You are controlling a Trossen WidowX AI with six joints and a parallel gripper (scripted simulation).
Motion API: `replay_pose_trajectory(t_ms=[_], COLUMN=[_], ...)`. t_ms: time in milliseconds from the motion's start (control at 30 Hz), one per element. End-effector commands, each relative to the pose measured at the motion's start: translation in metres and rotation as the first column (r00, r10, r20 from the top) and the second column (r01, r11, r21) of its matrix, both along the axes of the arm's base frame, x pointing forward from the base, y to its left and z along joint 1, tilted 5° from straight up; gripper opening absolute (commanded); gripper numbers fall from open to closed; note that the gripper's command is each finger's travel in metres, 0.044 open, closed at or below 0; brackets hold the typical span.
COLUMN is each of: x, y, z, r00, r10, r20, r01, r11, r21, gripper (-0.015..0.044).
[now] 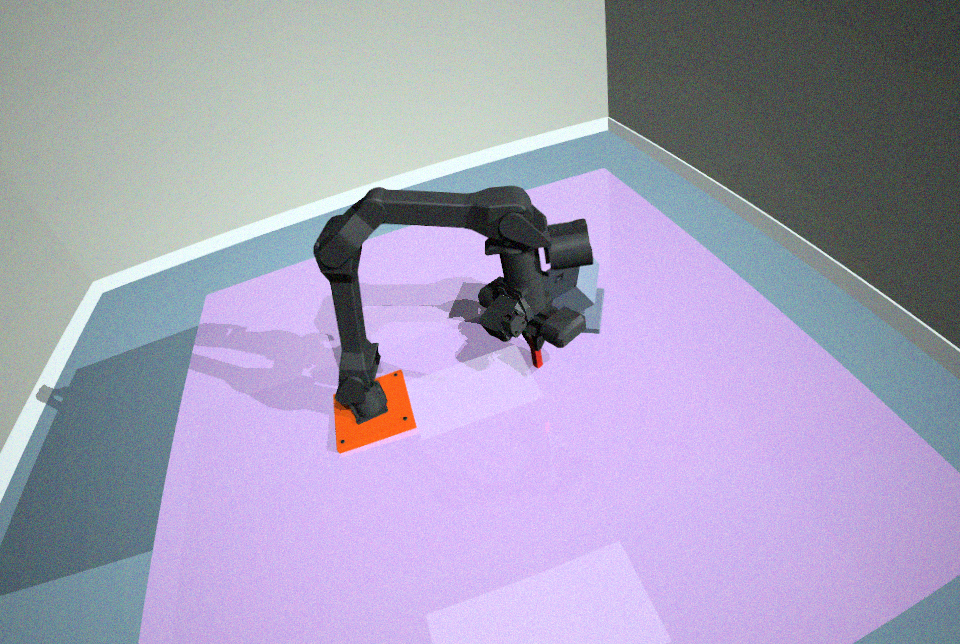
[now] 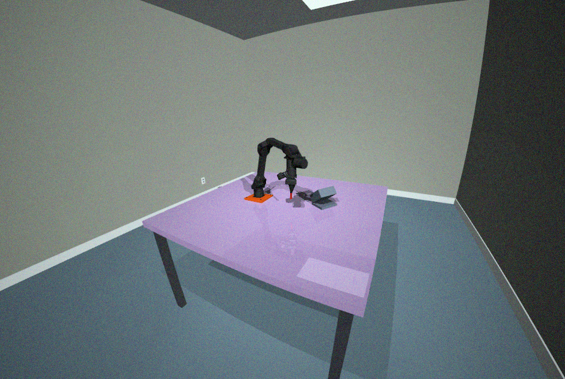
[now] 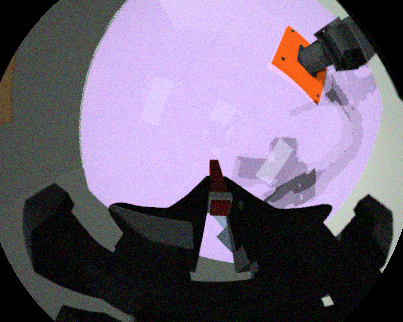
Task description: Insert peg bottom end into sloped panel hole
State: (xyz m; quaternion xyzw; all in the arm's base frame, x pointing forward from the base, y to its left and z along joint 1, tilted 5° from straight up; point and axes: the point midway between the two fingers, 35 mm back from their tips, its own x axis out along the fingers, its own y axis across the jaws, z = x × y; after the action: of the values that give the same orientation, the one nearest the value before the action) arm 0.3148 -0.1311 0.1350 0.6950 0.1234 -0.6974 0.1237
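We have the slim red peg (image 1: 537, 357) pinched at its upper end between the fingers of the black parallel-jaw gripper (image 1: 535, 341), just right of frame centre in the top view. Its long axis looks close to vertical, bottom end hanging free below the fingertips. The exterior view shows the peg (image 2: 290, 195) low over the glossy lilac table top (image 2: 265, 232); we can't tell for sure there whether it is clear of the surface. In the wrist view the peg (image 3: 216, 189) juts up from between the dark fingers at lower centre, tip over bare lilac surface.

What matters for our next move: the grey sloped panel (image 2: 322, 195) sits just right of the gripper (image 2: 289, 183) in the exterior view, near but apart. In the top view the wrist blocks only part of it, and part of it shows between the fingers in the wrist frame. We can't make out the hole in any view.

Our read: the peg is upright while the hole axis should lean with the panel face, so we need to tilt the wrist to match before pushing. The orange base plate (image 1: 372, 422) lies on the opposite side, lower left of the peg.
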Motion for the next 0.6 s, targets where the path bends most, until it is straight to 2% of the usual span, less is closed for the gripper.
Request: replay_pose_trajectory(t_ms=[0,567], x=[0.004,0.017], y=[0.005,0.024], z=[0.001,0.007], r00=[1.000,0.996], r10=[0.016,0.081], r20=[0.006,0.023], r01=[-0.016,-0.079], r11=[1.000,0.994], r21=[-0.019,-0.078], gripper=[0.0000,0.0000])
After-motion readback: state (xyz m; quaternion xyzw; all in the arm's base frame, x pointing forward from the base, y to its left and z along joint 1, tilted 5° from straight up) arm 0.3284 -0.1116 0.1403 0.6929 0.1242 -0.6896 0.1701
